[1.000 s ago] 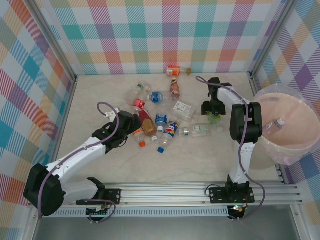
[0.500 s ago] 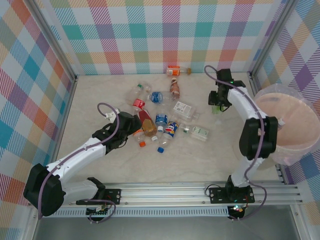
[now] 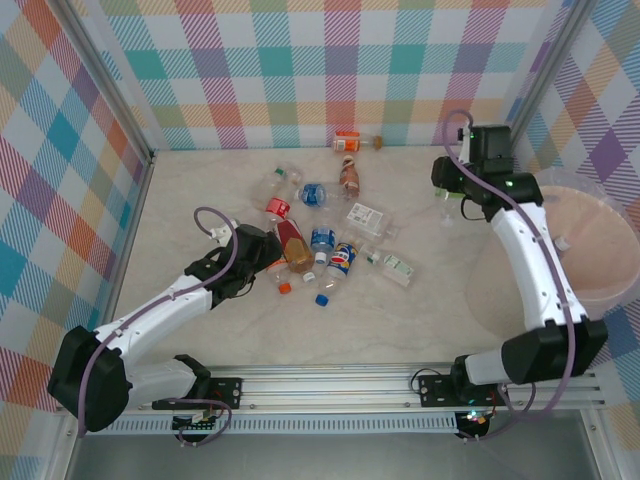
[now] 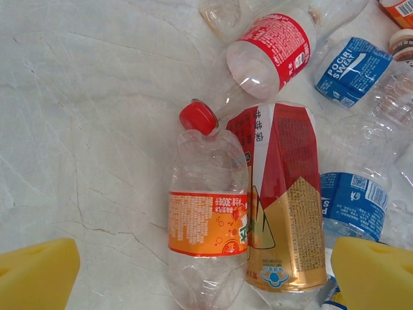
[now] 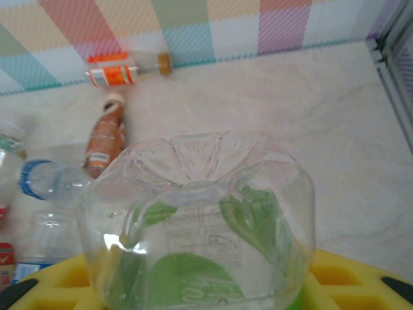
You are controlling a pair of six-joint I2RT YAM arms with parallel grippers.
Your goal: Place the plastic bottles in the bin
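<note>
Two grippers, top view: the left gripper (image 3: 277,264) is low over the near-left edge of the bottle cluster. The right gripper (image 3: 446,203) is raised at the back right.
Bin, top view: the pinkish bin (image 3: 600,250) stands at the table's right edge, partly behind the right arm.
Held bottle, top view: a clear bottle (image 3: 447,213) hangs under the right gripper, left of the bin and apart from it.
Plastic bottles, top view: most of the plastic bottles (image 3: 322,238) lie jumbled mid-table. An orange-and-white bottle (image 3: 356,141) lies against the back wall, with a brown bottle (image 3: 349,177) just in front of it.
Bottle caps, top view: an orange cap (image 3: 284,288) and a blue cap (image 3: 322,299) lie at the cluster's near edge.
Left gripper, left wrist view: the left gripper (image 4: 206,278) stands wide open, holding nothing. Its yellow fingertips (image 4: 35,274) straddle two bottles lying side by side.
Straddled bottles, left wrist view: an orange-banded bottle (image 4: 208,223) touches a red-and-gold bottle (image 4: 284,206).
Beyond them, left wrist view: a red-labelled bottle (image 4: 271,48) with a red cap (image 4: 198,117), and a Pocari Sweat bottle (image 4: 352,64).
Right gripper, right wrist view: the right gripper (image 5: 200,294) is clamped on the clear bottle (image 5: 200,213), which has green leaf print. The bottle's base faces the camera.
</note>
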